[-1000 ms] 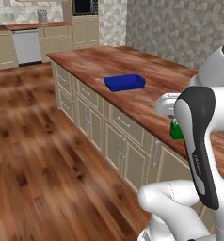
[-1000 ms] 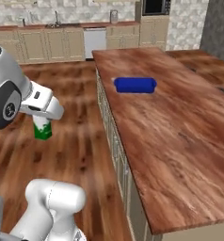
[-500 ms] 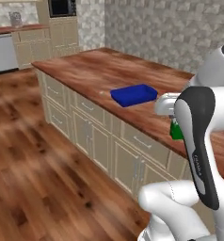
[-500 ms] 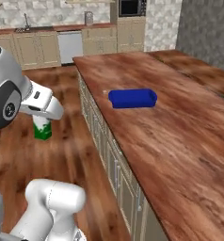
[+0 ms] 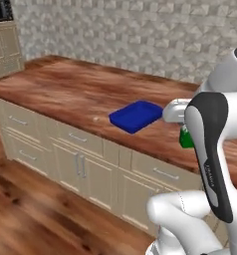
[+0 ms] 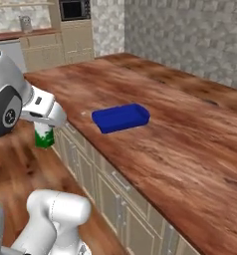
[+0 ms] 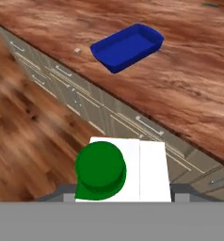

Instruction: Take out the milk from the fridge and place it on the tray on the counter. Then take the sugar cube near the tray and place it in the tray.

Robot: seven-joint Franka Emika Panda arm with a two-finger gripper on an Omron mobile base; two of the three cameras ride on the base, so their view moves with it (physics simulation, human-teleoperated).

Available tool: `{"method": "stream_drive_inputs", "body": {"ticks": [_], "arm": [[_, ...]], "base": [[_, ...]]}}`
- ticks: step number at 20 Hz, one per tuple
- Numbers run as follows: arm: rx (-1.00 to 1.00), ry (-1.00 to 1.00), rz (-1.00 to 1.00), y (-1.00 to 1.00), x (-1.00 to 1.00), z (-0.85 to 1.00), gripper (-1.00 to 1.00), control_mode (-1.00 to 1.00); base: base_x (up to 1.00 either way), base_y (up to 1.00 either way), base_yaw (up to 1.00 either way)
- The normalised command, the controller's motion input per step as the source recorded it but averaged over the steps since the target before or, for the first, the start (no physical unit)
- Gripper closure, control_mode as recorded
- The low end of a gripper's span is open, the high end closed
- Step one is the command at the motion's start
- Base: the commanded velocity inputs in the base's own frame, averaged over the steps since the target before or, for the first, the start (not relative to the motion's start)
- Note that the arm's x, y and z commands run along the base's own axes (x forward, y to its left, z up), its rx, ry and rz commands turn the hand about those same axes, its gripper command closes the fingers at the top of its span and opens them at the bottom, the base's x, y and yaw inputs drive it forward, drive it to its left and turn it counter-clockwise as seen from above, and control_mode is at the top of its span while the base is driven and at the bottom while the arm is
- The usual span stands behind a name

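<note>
Our fingers (image 7: 122,197) pinch the milk carton (image 7: 123,172) by its stiff sides; it probably handles light. Beyond the fingers, on the worktop (image 7: 189,89), sit the blue tray (image 7: 127,47) and the sugar cube (image 7: 77,50).

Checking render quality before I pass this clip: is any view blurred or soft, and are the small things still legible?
Left base view: soft throughout, tray clear, sugar cube a faint speck. Right base view: sharper, even flat light, milk in plain view below the gripper. Hand view: floor smeared, milk cap crisp between the gripper fingers.
</note>
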Motion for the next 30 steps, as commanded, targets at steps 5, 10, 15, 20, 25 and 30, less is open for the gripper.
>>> {"method": "stream_drive_inputs", "body": {"ticks": [5,10,15,20,25,30], "arm": [[0.00,0.00,0.00,0.00,0.00,0.00,1.00,1.00],[0.00,0.00,0.00,0.00,0.00,0.00,1.00,1.00],[0.00,0.00,0.00,0.00,0.00,0.00,1.00,1.00],[0.00,0.00,0.00,0.00,0.00,0.00,1.00,1.00],[0.00,0.00,0.00,0.00,0.00,0.00,1.00,1.00],[0.00,0.00,0.00,0.00,0.00,0.00,1.00,1.00]], "base": [[0.66,0.96,-0.65],[0.03,0.97,-0.68],[0.00,1.00,-0.57],[0.07,0.96,-0.48],[0.14,0.01,-0.16],[0.22,-0.37,0.00]]}}
